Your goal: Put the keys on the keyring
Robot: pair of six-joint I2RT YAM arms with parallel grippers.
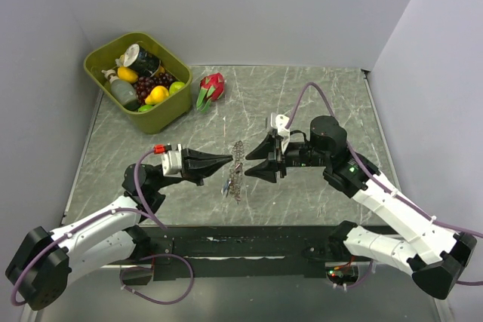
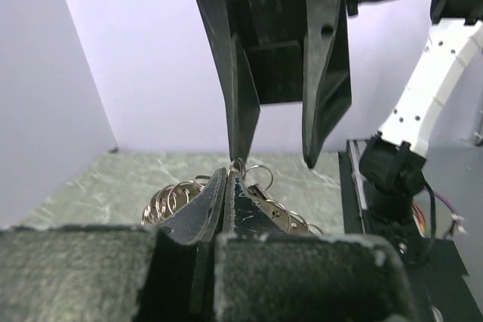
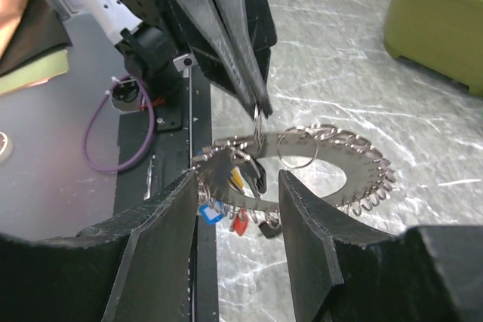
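Note:
The keyring [image 1: 238, 157] is a wide silvery ring fringed with small split rings, held upright and edge-on between the arms above the table. My left gripper [image 1: 229, 159] is shut on one small ring at its rim, as the left wrist view [image 2: 228, 173] shows. The keyring [image 3: 355, 165] has keys with blue [image 3: 210, 213], red [image 3: 240, 222] and black [image 3: 266, 228] tags hanging from its near edge. My right gripper [image 1: 252, 163] is open. Its fingers [image 3: 170, 239] point at the tagged part of the ring without clamping it. The left gripper's tips [image 3: 256, 105] hold the ring from below in that view.
An olive-green bin [image 1: 167, 115] of toy fruit and a can stands at the back left. A red dragon fruit [image 1: 212, 87] lies beside it. A black rail [image 1: 249, 240] runs along the table's near edge.

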